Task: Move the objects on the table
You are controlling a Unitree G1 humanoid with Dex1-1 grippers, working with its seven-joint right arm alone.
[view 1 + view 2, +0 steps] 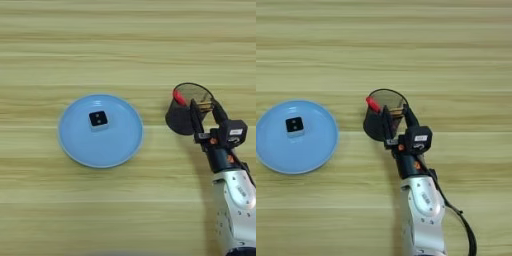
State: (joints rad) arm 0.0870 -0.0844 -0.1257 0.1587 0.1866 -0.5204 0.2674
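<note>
Illumination: bright, even, diffuse — no hard-edged shadows anywhere on table (125,40). Blue plate (75,145) throws thin soft shadow along lower rim; faint sheen on upper left of rim. Black mesh cup (378,131) darkens wood just beside base. Silver forearm (423,210) carries soft highlights on upper surface, dim shadow on wood to its left. No strong glare. Overall rendering soft — wood grain smeared into horizontal streaks, small black block (98,120) slightly fuzzy. No visible bending of grain lines at picture edges.
</note>
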